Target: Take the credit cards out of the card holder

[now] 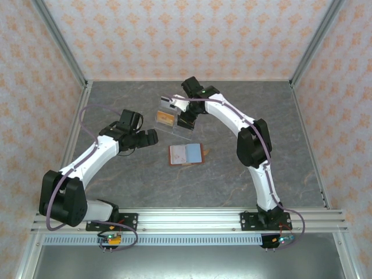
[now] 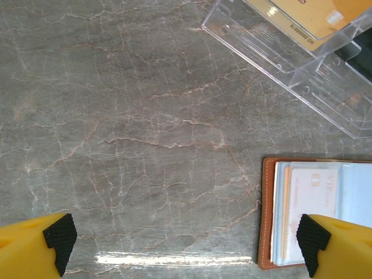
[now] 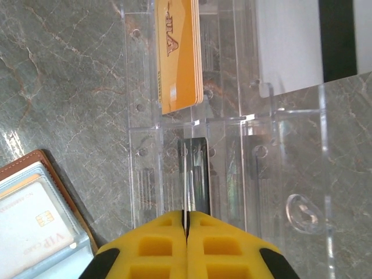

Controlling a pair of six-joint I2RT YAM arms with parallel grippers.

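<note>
Just beyond the card holder (image 1: 186,154), we find the right fingers (image 3: 192,228) pinched shut on a thin dark card (image 3: 196,168), edge-on in a clear tray (image 3: 139,174) slot beside orange cards (image 3: 177,58), evidently to file it. Left of the card holder, the left fingers (image 1: 152,138) hang fully spread and empty. One pale card (image 2: 314,192) sits pocketed; we can see an orange one beneath it.
</note>
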